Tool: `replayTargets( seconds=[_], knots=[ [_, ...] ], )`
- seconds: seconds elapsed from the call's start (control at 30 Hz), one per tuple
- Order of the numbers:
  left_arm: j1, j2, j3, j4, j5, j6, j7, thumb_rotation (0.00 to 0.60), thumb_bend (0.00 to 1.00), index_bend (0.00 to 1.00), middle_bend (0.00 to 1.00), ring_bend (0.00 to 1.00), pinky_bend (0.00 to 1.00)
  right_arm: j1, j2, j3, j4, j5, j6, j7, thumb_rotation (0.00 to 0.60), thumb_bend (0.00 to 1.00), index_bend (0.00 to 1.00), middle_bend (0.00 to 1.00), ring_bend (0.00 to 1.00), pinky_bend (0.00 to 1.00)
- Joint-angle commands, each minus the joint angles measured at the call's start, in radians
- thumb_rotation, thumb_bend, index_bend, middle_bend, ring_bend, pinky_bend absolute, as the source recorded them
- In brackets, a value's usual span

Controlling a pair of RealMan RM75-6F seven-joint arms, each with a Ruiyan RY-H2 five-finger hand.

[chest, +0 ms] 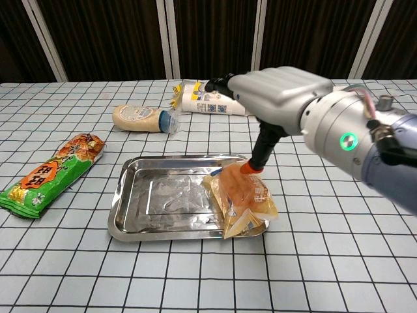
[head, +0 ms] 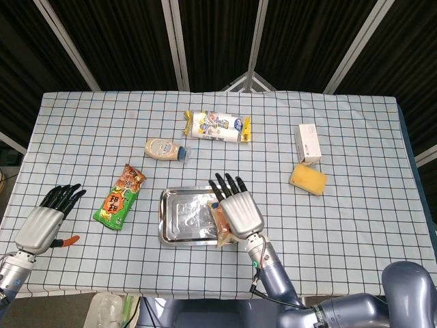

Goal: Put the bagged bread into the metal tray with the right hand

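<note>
The bagged bread (chest: 244,199), an orange loaf in clear wrap, lies tilted at the right end of the metal tray (chest: 124,195), with its lower corner over the tray's near right rim. My right hand (chest: 280,88) hovers above it with the fingers stretched out, and only the orange thumb tip touches the bag's top edge. In the head view the right hand (head: 239,212) covers most of the bread (head: 220,220) and the right part of the tray (head: 164,219). My left hand (head: 42,224) rests open at the table's near left and holds nothing.
A green snack bag (chest: 49,173) lies left of the tray. Behind the tray are a mayonnaise bottle (chest: 140,118) and a biscuit pack (chest: 205,98). To the right are a white box (head: 308,142) and a yellow sponge (head: 308,179).
</note>
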Motion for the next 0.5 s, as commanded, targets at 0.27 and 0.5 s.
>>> replayTargets(
  seconds=[0.27, 0.5],
  knots=[
    [0.005, -0.008, 0.003, -0.001, 0.017, 0.02, 0.013, 0.6, 0.04, 0.0, 0.0, 0.0, 0.0, -0.301, 0.34, -0.277, -0.025, -0.331, 0.221, 0.315, 0.6, 0.19, 0.0, 0.0, 0.0, 0.03],
    [0.006, -0.027, 0.007, 0.004, 0.032, 0.027, 0.046, 0.6, 0.04, 0.0, 0.0, 0.0, 0.0, -0.53, 0.357, -0.422, 0.401, -0.457, 0.293, 0.758, 0.6, 0.19, 0.0, 0.0, 0.0, 0.0]
  ],
)
